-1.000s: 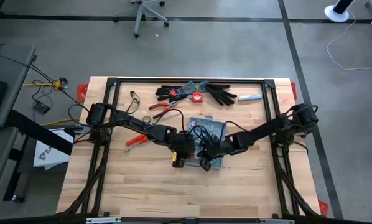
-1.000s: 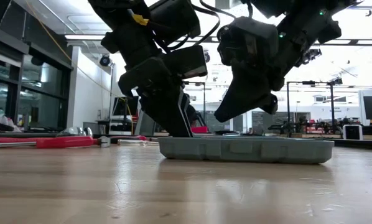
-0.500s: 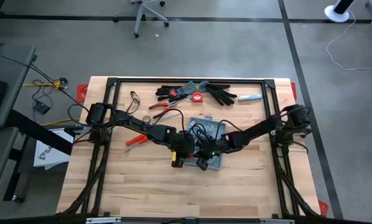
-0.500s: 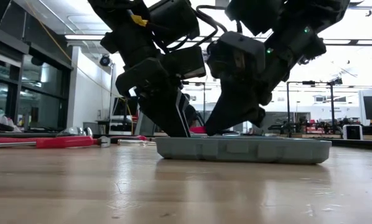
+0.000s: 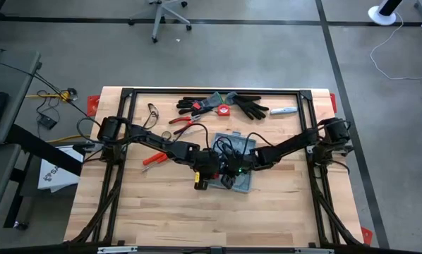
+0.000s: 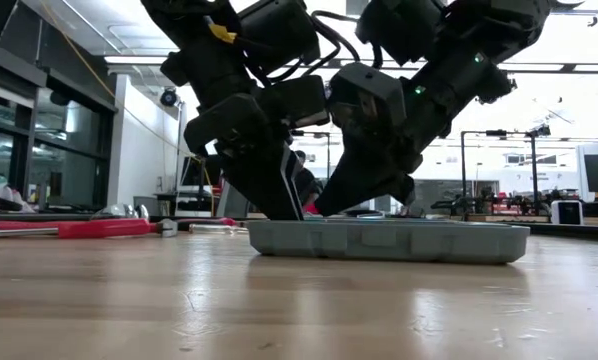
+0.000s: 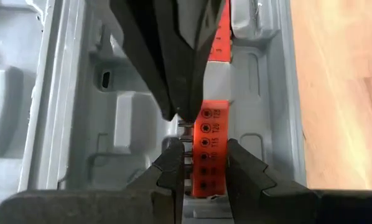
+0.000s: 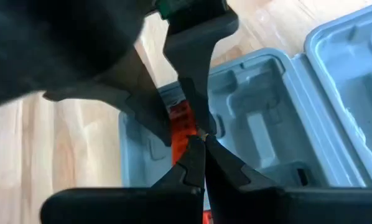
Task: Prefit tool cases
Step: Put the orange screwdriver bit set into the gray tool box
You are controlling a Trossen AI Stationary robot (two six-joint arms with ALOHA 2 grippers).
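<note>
**Both grippers crowd the open case**

Mid-table, the case (image 5: 238,164) lies open. The left gripper (image 7: 201,165) clamps a red bit holder (image 7: 208,149) in it; the right gripper (image 8: 198,149), fingers together, touches the holder. Beyond: pliers (image 5: 181,121), gloves (image 5: 221,104).

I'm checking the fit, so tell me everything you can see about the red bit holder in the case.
The bit holder is a narrow red plastic strip with a row of round sockets and small size markings. It sits in a moulded slot of the open grey case, near one side wall. The left gripper straddles it, a finger on each side, holding it. The shut right gripper points its tips down onto the strip. Metal bit ends show along one edge.
</note>
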